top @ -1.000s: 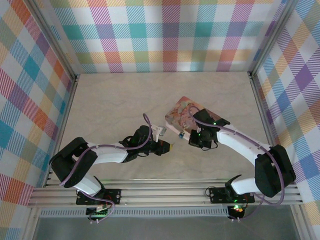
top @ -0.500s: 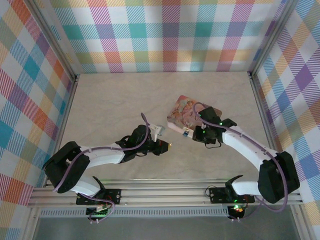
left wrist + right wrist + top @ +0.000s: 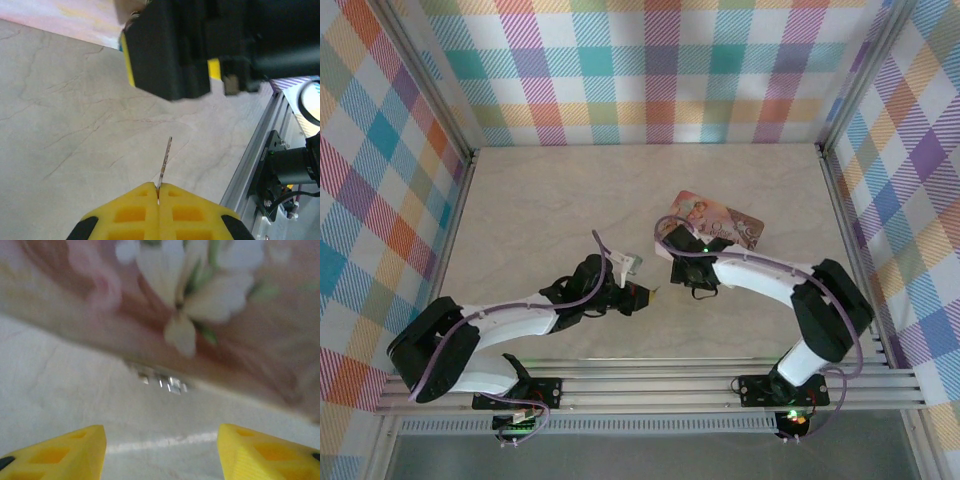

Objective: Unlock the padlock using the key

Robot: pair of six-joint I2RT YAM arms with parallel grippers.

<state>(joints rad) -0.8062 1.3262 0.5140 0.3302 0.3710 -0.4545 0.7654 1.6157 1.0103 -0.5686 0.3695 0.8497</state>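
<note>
My left gripper [image 3: 158,186] is shut on the key [image 3: 165,160], a thin dark metal blade sticking forward out of the yellow pads, low over the table. In the top view the left gripper [image 3: 654,294] lies just left of the right wrist. My right gripper [image 3: 161,429] is open, nothing between its fingers, and faces the near side of the pink box [image 3: 210,335]. A blurred silvery metal piece [image 3: 162,382] sits at the box's lower edge. The padlock's blue body is hidden. From above, the right gripper [image 3: 682,250] is against the box's [image 3: 725,222] near left end.
The right gripper's black body [image 3: 200,45] hangs close ahead of the key tip. An aluminium rail [image 3: 255,160] runs along the table's near edge. Plaid walls [image 3: 650,70] close the table on three sides. Bare marble tabletop [image 3: 540,210] lies to the left.
The right gripper has opened and its wrist has swung left along the box's near side. The box has turned a little. The left gripper stays shut on the key, nearly still.
</note>
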